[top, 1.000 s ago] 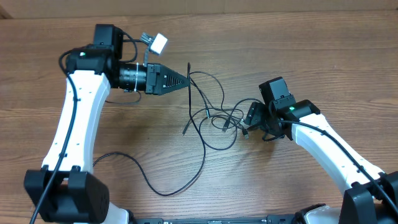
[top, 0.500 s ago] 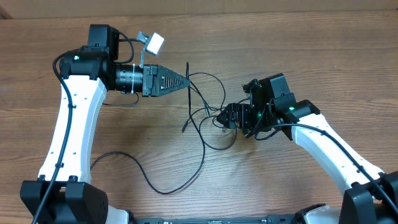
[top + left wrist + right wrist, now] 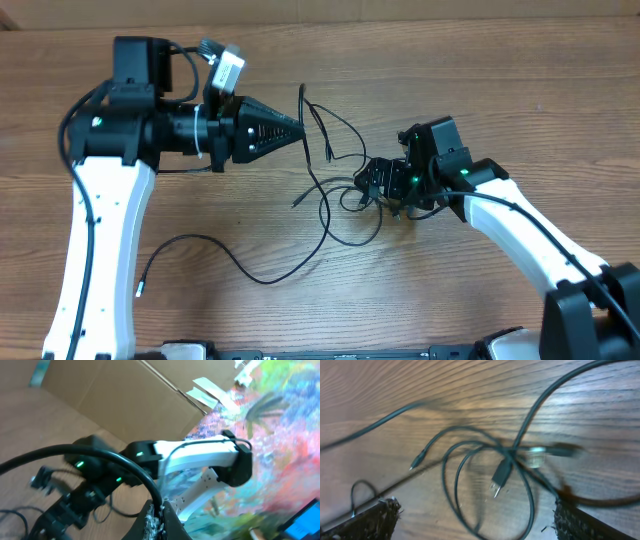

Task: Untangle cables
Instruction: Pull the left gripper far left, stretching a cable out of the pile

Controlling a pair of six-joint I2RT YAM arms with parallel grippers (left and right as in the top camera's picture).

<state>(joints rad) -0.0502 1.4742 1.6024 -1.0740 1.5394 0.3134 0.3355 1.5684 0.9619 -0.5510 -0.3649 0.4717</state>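
While left gripper (image 3: pixel 300 128) pinches the cables (image 3: pixel 501 475), right gripper (image 3: pixel 368 184) gapes above them.

On the brown wood-grain table (image 3: pixel 480 80), the thin black cables (image 3: pixel 347 192) lay in a loose tangle near the middle. The black, tapered left gripper (image 3: pixel 298 130) pointed to the right. Its jaws were closed to a point on one strand, which stood up past the tip and ran down into the loops. The black right gripper (image 3: pixel 370 184) sat low at the tangle's right side. One long strand trailed away to the lower left, ending in a small plug (image 3: pixel 140 291).
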